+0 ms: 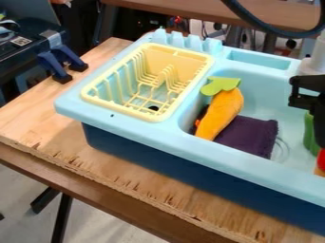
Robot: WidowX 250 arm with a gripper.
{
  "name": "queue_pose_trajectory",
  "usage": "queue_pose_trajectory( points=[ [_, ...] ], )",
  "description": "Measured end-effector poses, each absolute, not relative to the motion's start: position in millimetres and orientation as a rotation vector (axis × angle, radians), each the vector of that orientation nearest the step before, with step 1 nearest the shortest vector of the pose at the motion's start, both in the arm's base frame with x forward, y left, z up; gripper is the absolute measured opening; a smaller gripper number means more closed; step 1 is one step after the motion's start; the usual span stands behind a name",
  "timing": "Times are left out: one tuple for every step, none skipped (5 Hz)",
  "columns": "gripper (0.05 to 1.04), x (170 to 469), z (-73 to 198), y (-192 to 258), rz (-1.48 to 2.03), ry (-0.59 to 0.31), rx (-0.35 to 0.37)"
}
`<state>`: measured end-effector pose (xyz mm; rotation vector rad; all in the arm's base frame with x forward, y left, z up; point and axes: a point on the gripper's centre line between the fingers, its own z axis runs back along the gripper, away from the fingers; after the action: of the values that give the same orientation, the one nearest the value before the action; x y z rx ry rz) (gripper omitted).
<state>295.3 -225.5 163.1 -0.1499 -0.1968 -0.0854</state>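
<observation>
Right at the right edge, the black gripper [320, 121] hangs down over the big bowl of a toy sink [190, 145]. Part of it is cut off by the edge, so I cannot tell how far open it is, or if it has hold of something. Close by it, down in the bowl, is a green thing [310, 135]. Just under the gripper is a red thing [321, 159], also cut off by the edge. I cannot tell if the gripper touches them.

A soft orange toy carrot [223, 110] lies in the left part of the bowl, well apart from the gripper. Its green top [221, 86] is up by the side of the bowl next to the rack, and its thin end points to the near side. Beside and partly under the carrot is a dark purple cloth [249, 135].

A yellow dish rack [204, 60] sits in the left side of the sink. The sink is light blue on top and dark blue below, and it stands on a wooden table [44, 124]. Two blue clamps [51, 66] are at the far left part of the table.
</observation>
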Motion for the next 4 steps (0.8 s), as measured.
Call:
queue_pose_trajectory(
  points=[
    [0.336, 296, 163, -225, -0.084, -0.193, -0.152],
    [0.336, 300, 162, -226, -0.081, -0.195, -0.175],
    [0.336, 302, 164, -227, -0.086, -0.209, -0.184],
    [0.336, 303, 174, -219, -0.100, -0.220, -0.187]
  ],
)
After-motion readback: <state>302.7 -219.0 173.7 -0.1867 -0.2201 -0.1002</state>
